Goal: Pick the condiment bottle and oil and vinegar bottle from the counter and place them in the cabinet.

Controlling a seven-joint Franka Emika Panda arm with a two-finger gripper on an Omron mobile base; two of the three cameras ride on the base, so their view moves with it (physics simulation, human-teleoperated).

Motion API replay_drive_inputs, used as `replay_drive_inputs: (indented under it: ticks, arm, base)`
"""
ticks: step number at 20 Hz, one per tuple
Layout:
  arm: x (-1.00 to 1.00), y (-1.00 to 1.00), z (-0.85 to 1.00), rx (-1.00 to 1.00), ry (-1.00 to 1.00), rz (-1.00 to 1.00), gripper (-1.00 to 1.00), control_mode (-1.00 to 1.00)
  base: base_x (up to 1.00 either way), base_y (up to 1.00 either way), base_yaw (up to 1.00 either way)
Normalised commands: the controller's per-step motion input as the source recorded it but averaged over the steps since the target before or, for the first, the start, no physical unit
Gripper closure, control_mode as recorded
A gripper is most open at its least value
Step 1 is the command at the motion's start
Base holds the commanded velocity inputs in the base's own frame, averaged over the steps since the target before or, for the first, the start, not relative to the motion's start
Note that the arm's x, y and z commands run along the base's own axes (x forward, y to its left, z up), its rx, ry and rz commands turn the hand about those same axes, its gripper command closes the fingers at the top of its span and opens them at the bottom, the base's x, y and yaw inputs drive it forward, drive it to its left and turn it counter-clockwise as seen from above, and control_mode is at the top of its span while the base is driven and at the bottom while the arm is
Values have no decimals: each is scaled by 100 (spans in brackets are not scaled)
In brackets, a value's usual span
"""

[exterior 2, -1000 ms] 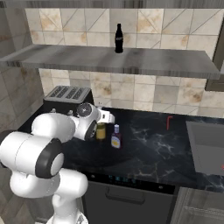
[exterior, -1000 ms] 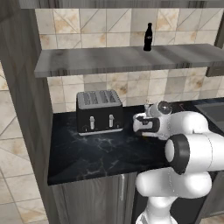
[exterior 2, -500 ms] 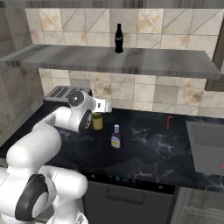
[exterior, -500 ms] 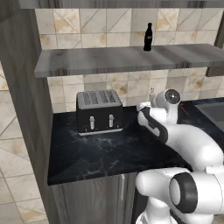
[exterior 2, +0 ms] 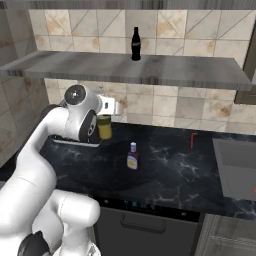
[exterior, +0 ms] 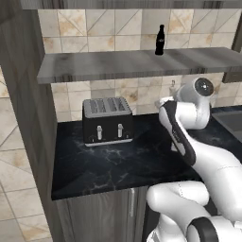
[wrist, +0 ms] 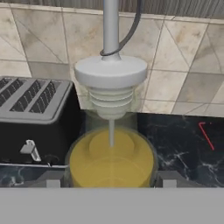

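Gripper clamped on the oil and vinegar bottle, held in the air above the counter beside the toaster, under the cabinet; condiment bottle upright on the counter.

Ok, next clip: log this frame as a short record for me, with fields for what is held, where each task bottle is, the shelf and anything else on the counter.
held: oil and vinegar bottle, gripper shut on its body, lifted off the counter
fingers: one at each side of the golden bottle in the hand view
condiment bottle: upright on the counter, apart from the gripper
cabinet shelf: carries a black cola-style bottle; neither task bottle on it
toaster: on the counter beside the left side panel
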Motion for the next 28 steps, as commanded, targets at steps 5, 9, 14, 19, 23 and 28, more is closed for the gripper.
replay_drive_inputs:
  ticks: [5, 9, 14, 19, 23, 28]
  arm:
    - [-66, 9, 53, 0, 0, 10, 100, -100]
    - [-35, 14, 91, 0, -2, 8, 100, -100]
    - [-20, 19, 84, 1, -6, 4, 100, -100]
    - [-2, 26, 64, 3, -3, 0, 100, -100]
    - [-9, 18, 39, 8, -7, -7, 100, -100]
    - [-19, -4, 8, 13, -17, -18, 100, -100]
  base:
    - [0, 0, 0]
    - [0, 0, 0]
    - [0, 0, 0]
    - [0, 0, 0]
    - [0, 0, 0]
    - [0, 0, 0]
